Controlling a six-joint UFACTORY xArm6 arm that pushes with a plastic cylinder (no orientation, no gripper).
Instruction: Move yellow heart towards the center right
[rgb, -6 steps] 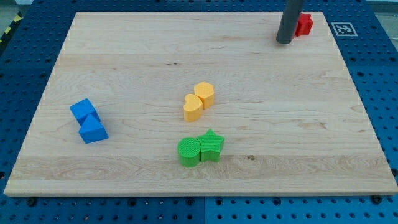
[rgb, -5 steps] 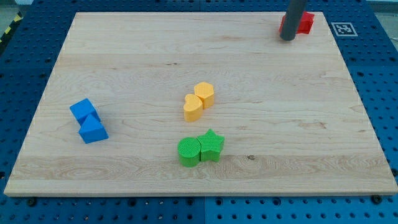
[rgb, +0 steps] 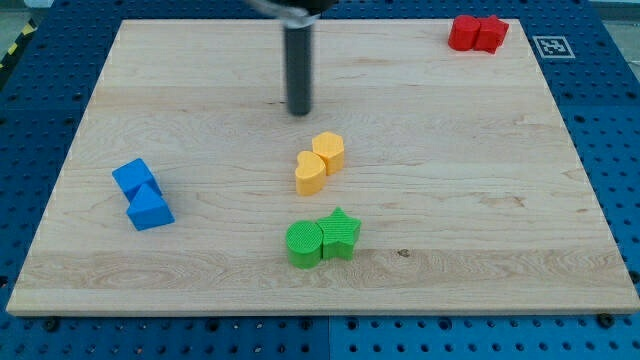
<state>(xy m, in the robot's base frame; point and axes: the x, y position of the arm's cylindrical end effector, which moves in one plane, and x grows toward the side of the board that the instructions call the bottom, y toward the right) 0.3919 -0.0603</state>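
Note:
The yellow heart (rgb: 310, 173) lies near the board's middle, touching a yellow hexagon block (rgb: 329, 151) on its upper right. My tip (rgb: 298, 111) rests on the board above and slightly left of the two yellow blocks, a short gap from the hexagon. The rod rises straight up to the view's top.
A green cylinder (rgb: 303, 244) and a green star (rgb: 340, 232) sit together below the yellow blocks. Two blue blocks (rgb: 141, 193) lie at the left. Two red blocks (rgb: 477, 32) sit at the board's top right corner. The wooden board (rgb: 480, 200) lies on a blue pegboard.
My tip has moved from beside the red blocks at the top right across to the left and down, to just above the yellow blocks. The red blocks have shifted slightly; no other block has moved.

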